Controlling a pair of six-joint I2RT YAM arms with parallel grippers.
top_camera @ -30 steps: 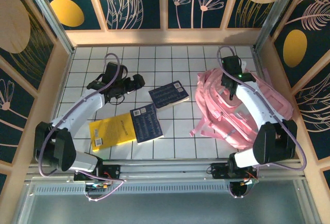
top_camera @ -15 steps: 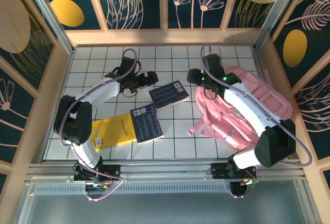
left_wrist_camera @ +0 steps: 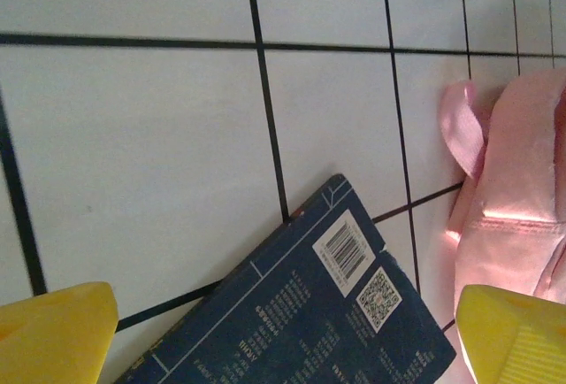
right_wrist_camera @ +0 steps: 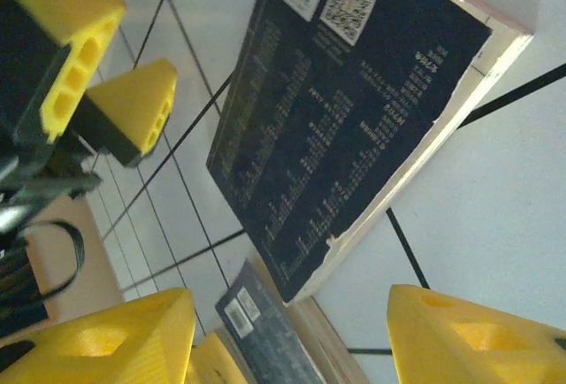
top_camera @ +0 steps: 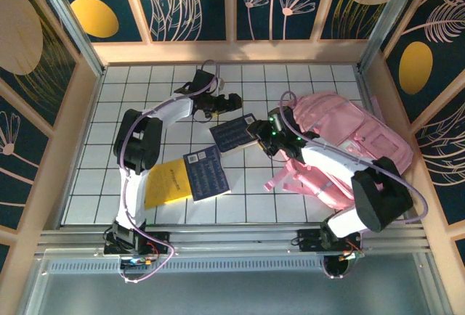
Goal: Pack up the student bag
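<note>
Student bag (top_camera: 356, 137) lies right; left claw (top_camera: 234, 102), right claw (top_camera: 258, 132) gape (empty) beside book (top_camera: 232, 136), apparently untouched.

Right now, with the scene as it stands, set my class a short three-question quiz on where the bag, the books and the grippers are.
1. True or false: the student bag lies on the left side of the table.
2. How many books lie on the table?
3. Which book are the left gripper and the right gripper closest to? A) the yellow book B) the far dark blue book C) the near dark blue book

Key: 1 false, it lies on the right; 2 three; 3 B.
</note>
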